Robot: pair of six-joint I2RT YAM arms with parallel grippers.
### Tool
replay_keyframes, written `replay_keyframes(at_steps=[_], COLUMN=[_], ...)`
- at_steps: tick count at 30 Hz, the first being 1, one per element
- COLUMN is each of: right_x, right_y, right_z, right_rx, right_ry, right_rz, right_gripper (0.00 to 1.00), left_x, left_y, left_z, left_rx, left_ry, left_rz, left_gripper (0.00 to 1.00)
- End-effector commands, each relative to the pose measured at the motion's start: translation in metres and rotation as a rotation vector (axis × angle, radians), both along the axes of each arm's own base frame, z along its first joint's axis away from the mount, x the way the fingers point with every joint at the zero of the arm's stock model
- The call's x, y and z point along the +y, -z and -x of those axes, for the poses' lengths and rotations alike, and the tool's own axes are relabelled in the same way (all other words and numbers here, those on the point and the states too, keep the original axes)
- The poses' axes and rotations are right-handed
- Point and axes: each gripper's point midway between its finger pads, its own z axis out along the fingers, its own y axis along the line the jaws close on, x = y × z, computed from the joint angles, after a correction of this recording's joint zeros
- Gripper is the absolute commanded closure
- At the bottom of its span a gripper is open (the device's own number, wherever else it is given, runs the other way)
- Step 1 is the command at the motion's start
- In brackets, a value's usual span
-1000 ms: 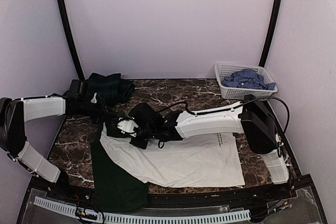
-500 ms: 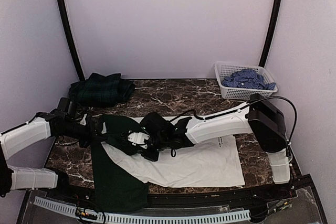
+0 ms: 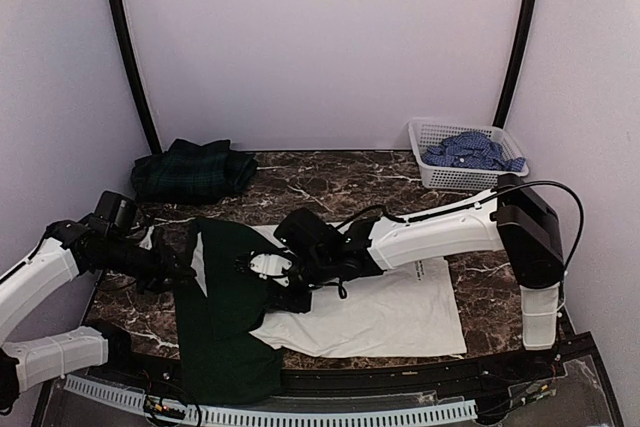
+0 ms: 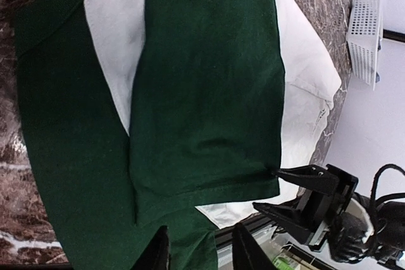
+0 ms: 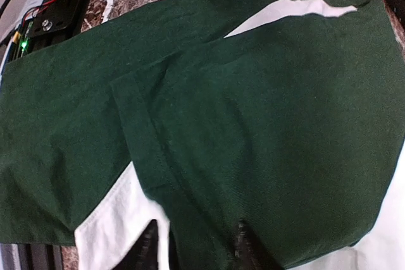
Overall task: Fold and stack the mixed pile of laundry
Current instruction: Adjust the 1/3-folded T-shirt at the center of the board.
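Where green sleeve (image 3: 235, 259) lies across white garment (image 3: 400, 312), left tool (image 4: 201, 237), right tool (image 5: 197, 227) parted, empty.

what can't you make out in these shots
- White shirt: top view, its print is too small to read.
- Blue shirt: top view, lower part hidden by the basket wall.
- Plaid garment: top view, too dark to count folds.
- Right claw: right wrist view, unclear whether its tips touch the green sleeve.
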Motion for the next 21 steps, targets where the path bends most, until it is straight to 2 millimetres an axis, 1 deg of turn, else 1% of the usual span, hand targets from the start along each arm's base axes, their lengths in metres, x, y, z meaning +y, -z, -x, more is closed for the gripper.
replay_keyframes(at_steps=[1, 3, 4, 5, 6, 7, 8, 9, 10, 11, 12, 13, 14, 15, 16, 17, 19, 21], right_x=[-0.004, -0.012, -0.016, -0.021, -0.028, -0.035, -0.044, -0.053, -0.063, -0.074, -0.085, -0.098, -0.108, -0.116, -0.121, -0.125, -0.127, -0.127], right_y=[-0.009, -0.021, -0.033, -0.043, -0.052, -0.059, -0.067, -0.072, -0.077, -0.079, -0.081, -0.080, -0.080, -0.082, -0.082, -0.082, -0.081, -0.077], right_z=[0.016, 0.014, 0.011, 0.007, 0.001, -0.010, -0.018, -0.030, -0.041, -0.054, -0.067, -0.079, -0.084, -0.086, -0.083, -0.080, -0.073, -0.071], right_rx=[0.068, 0.088, 0.098, 0.109, 0.119, 0.127, 0.139, 0.149, 0.159, 0.173, 0.183, 0.203, 0.227, 0.236, 0.235, 0.232, 0.245, 0.264], right_ry=[-0.044, -0.023, -0.012, 0.004, 0.027, 0.059, 0.087, 0.126, 0.168, 0.213, 0.263, 0.307, 0.316, 0.317, 0.307, 0.295, 0.274, 0.272], right_rz=[0.002, -0.023, -0.050, -0.071, -0.091, -0.111, -0.129, -0.145, -0.155, -0.163, -0.168, -0.166, -0.170, -0.179, -0.183, -0.181, -0.175, -0.167], right_gripper=[0.52, 0.45, 0.42, 0.41, 0.40, 0.40, 0.39, 0.33, 0.25, 0.14, 0.08, 0.07, 0.04, 0.02, 0.02, 0.02, 0.03, 0.05], left_x=[0.011, 0.009, 0.008, 0.008, 0.007, 0.006, 0.006, 0.007, 0.006, 0.007, 0.006, 0.003, 0.000, -0.003, -0.006, -0.009, -0.011, -0.012], left_y=[-0.014, -0.019, -0.018, -0.017, -0.021, -0.019, -0.026, -0.022, -0.032, -0.026, -0.034, -0.030, -0.037, -0.030, -0.037, -0.034, -0.026, -0.019], left_z=[0.001, -0.011, -0.017, -0.027, -0.035, -0.048, -0.060, -0.073, -0.086, -0.100, -0.113, -0.126, -0.137, -0.146, -0.155, -0.162, -0.164, -0.157], left_rx=[-0.011, -0.045, -0.046, -0.061, -0.088, -0.109, -0.144, -0.157, -0.193, -0.198, -0.226, -0.235, -0.263, -0.249, -0.268, -0.266, -0.247, -0.237], left_ry=[-0.036, -0.046, -0.041, -0.043, -0.034, -0.027, -0.026, -0.017, -0.016, -0.012, -0.017, -0.008, -0.002, 0.007, 0.009, 0.018, 0.037, 0.058], left_rz=[-0.060, -0.049, -0.056, -0.069, -0.075, -0.093, -0.104, -0.137, -0.147, -0.177, -0.183, -0.190, -0.180, -0.183, -0.179, -0.179, -0.186, -0.198], left_gripper=[0.65, 0.64, 0.63, 0.63, 0.63, 0.63, 0.63, 0.63, 0.63, 0.63, 0.62, 0.62, 0.62, 0.62, 0.63, 0.62, 0.63, 0.63])
